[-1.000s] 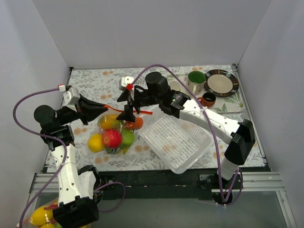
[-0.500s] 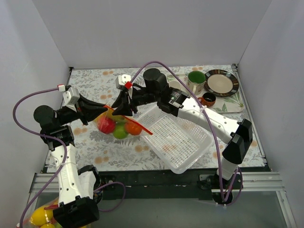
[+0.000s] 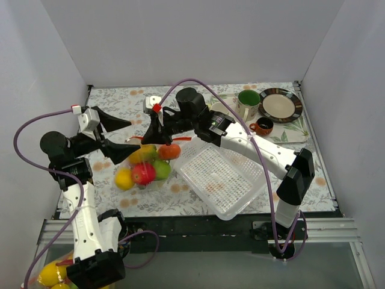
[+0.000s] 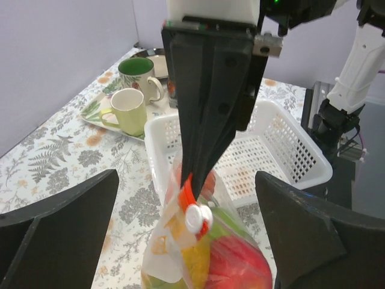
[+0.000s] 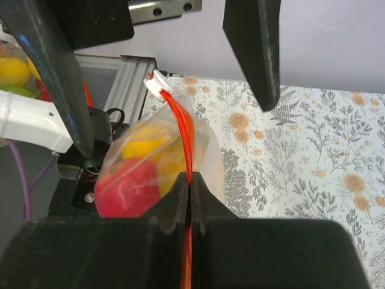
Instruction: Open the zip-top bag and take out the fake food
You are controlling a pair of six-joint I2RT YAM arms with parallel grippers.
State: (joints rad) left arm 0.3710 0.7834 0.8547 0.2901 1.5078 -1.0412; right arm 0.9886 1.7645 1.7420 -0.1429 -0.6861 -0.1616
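Note:
The zip-top bag (image 3: 147, 165) hangs by its red zip strip (image 5: 180, 120) from my right gripper (image 5: 190, 180), which is shut on that strip. Inside it lies the fake food: a red piece (image 3: 143, 173), a yellow one (image 3: 124, 178), a green one (image 3: 161, 170) and an orange one (image 3: 169, 150). My left gripper (image 3: 123, 135) is open, one finger on each side of the bag's left end and touching nothing. In the left wrist view the white slider (image 4: 195, 218) sits at the near end of the strip, just below the right gripper's fingers (image 4: 204, 120).
A white perforated basket (image 3: 225, 174) lies tilted to the right of the bag. A tray at the back right carries a green mug (image 3: 248, 101), a pale cup (image 3: 221, 109), a small brown cup (image 3: 263, 126) and a plate (image 3: 280, 105). Another bag of fruit (image 3: 51, 274) lies below the table's near left.
My left gripper has opened and let go of the bag. My right gripper has closed on the red zip strip, and the bag now hangs from it.

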